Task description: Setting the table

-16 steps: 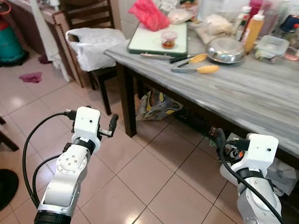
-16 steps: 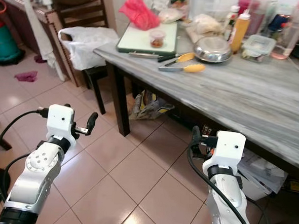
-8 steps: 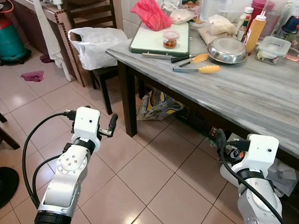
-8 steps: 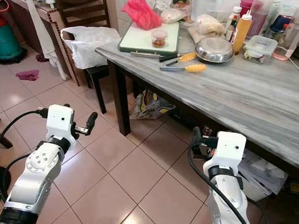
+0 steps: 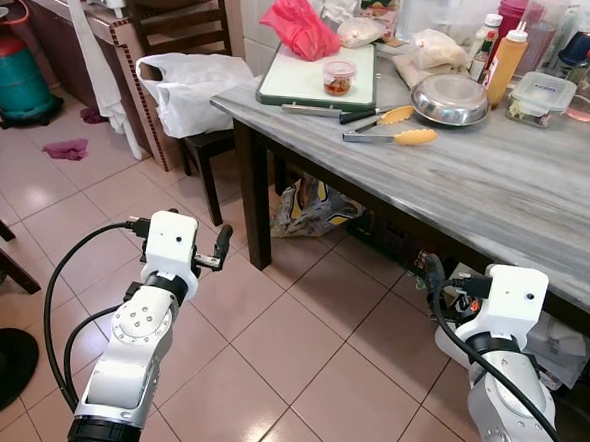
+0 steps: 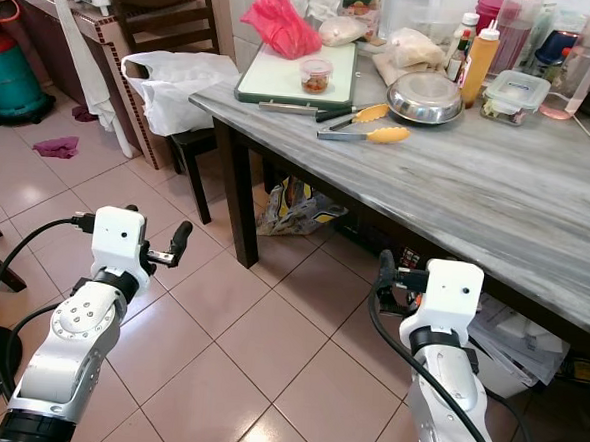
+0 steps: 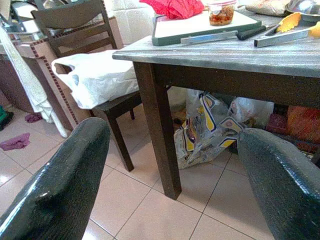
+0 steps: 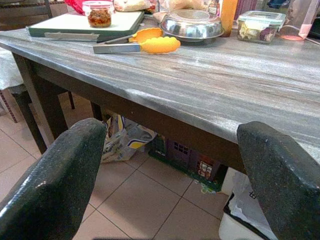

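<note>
A grey wooden table stands ahead and to my right. At its far end lie a green-rimmed cutting board with a small jar, a knife, yellow-tipped tongs and a steel bowl. My left gripper hangs over the floor tiles, short of the table's corner leg, open and empty. My right gripper sits just in front of the table's near edge, open and empty, and faces the tongs and the bowl.
A dark chair with a white plastic bag stands at the table's left end. Bottles, a lidded container and a red bag crowd the back of the table. Bags lie under it. A green gas cylinder stands far left.
The whole picture has shifted a little and sharpened, so the camera moved. Both arms hold the same pose, and nothing on the table has moved.
</note>
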{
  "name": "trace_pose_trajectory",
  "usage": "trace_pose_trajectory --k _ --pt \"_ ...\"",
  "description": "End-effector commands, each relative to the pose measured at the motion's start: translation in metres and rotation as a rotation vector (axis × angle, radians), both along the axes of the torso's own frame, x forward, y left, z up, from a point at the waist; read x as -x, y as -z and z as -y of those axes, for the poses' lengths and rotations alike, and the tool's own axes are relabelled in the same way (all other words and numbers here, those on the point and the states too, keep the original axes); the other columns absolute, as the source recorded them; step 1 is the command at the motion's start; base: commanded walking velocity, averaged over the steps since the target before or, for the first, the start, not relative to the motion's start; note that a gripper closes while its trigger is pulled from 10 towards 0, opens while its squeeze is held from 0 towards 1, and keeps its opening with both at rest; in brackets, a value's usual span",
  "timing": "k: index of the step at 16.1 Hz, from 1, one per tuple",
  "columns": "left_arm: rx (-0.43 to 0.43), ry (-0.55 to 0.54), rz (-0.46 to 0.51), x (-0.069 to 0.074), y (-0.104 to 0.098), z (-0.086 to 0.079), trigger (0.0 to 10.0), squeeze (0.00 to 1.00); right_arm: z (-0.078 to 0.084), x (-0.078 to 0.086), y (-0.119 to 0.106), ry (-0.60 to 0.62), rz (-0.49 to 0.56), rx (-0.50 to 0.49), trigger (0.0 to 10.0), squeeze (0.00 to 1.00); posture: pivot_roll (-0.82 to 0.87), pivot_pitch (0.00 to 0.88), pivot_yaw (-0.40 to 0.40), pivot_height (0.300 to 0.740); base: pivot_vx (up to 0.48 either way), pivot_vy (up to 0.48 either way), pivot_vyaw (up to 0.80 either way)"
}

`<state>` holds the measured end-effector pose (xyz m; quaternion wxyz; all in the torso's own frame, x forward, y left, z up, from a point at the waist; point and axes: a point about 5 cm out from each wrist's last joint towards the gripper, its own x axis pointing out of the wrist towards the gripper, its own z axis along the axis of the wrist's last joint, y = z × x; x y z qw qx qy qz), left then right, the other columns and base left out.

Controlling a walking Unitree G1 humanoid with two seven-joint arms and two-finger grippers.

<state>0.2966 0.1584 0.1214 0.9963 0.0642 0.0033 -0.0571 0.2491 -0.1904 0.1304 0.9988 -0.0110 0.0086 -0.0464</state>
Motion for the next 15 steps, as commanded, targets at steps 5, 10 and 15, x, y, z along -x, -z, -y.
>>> trace_pose_trajectory --k 5,10,15 --pt "-0.008 -0.007 0.013 0.0012 -0.0032 -0.0033 10.0 0.0 -0.0006 0.0008 -0.0033 -0.003 0.015 0.005 10.0 0.0 -0.02 0.047 0.051 0.74 0.0 0.0 0.0" --pt "-0.008 -0.007 0.013 0.0012 -0.0032 -0.0033 10.0 0.0 -0.0006 0.0008 -0.0033 -0.003 0.015 0.005 10.0 0.0 -0.02 0.047 0.051 0.74 0.0 0.0 0.0" --pt "-0.008 -0.007 0.013 0.0012 -0.0032 -0.0033 10.0 0.0 -0.0006 0.0008 -0.0033 -0.003 0.015 0.005 10.0 0.0 -0.02 0.047 0.051 0.74 0.0 0.0 0.0"
